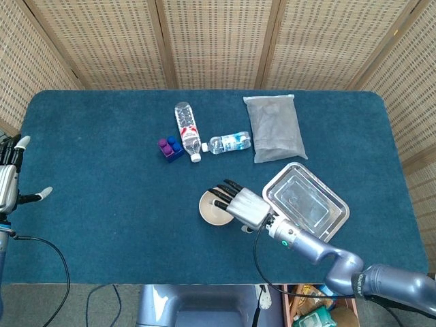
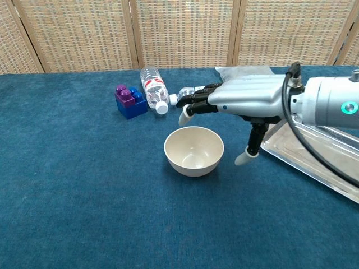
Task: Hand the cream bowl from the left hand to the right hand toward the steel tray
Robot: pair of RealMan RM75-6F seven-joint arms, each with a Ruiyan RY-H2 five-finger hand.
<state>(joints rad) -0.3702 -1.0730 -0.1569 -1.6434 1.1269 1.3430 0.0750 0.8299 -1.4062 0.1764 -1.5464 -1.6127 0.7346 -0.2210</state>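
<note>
The cream bowl point(image 1: 210, 210) point(image 2: 193, 150) stands upright and empty on the blue table, held by neither hand. My right hand point(image 1: 242, 203) point(image 2: 247, 98) hovers flat over the bowl's right side with fingers stretched out to the left and the thumb point(image 2: 248, 156) hanging down beside the rim; it holds nothing. The steel tray point(image 1: 310, 204) point(image 2: 331, 176) lies just right of the bowl, under my right forearm. My left hand point(image 1: 8, 180) sits far away at the table's left edge, fingers apart and empty, and it does not show in the chest view.
Behind the bowl lie a large water bottle point(image 1: 189, 129) point(image 2: 152, 87), a small bottle point(image 1: 229, 143) and a purple-and-blue block stack point(image 1: 170, 148) point(image 2: 130, 101). A clear plastic bag point(image 1: 274, 128) rests at the back right. A wicker screen stands behind the table.
</note>
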